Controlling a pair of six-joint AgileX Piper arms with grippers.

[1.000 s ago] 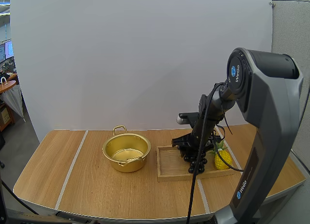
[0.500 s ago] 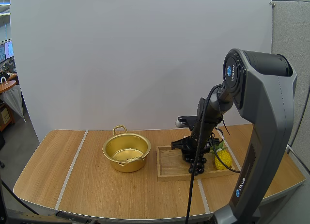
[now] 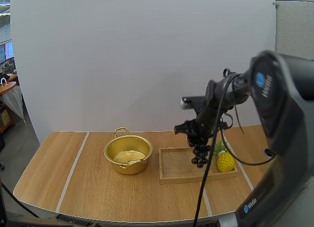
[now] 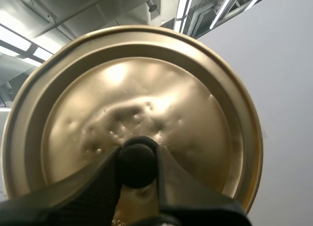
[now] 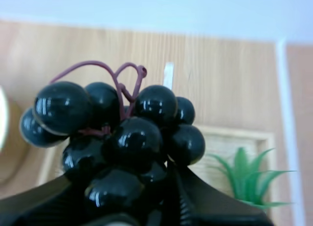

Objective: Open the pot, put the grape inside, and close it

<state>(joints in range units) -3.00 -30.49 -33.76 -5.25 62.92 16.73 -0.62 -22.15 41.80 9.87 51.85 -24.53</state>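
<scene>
Pot [image 3: 128, 156] on table, left of tray [image 3: 171, 174]. Open, no lid on it; inside looks empty.

Lid [image 4: 146, 99] is w/ left gripper [image 4: 137, 163]: fingers pinched on the black knob [image 4: 137, 155], lid's top side facing the wrist cam. Where lid sits rel. to pot: can't tell.

Right gripper [image 3: 197, 134] clamped on grapes [image 3: 199, 153] near top of bunch. Bunch hangs below it over the tray, appears clear of tray floor. Right wrist view: berries bulge between the two fingers, stem loop free above. Yellow pineapple toy [image 3: 225, 161] at tray's right end, near bunch, apart from it as far as I can tell.

Step in hand (judgement): opening done; step 2 under way. Grapes gripped and raised, not yet over pot.

Next move needs:
- carry bunch left across tray wall to over pot mouth
- enough height that lowest berries clear tray wall + pot rim
- centre, lower, then let go

Bunch dangles, so go slow; a swing could clip the rim. Left arm should hold lid out of the path till grapes are in, then seat it.
</scene>
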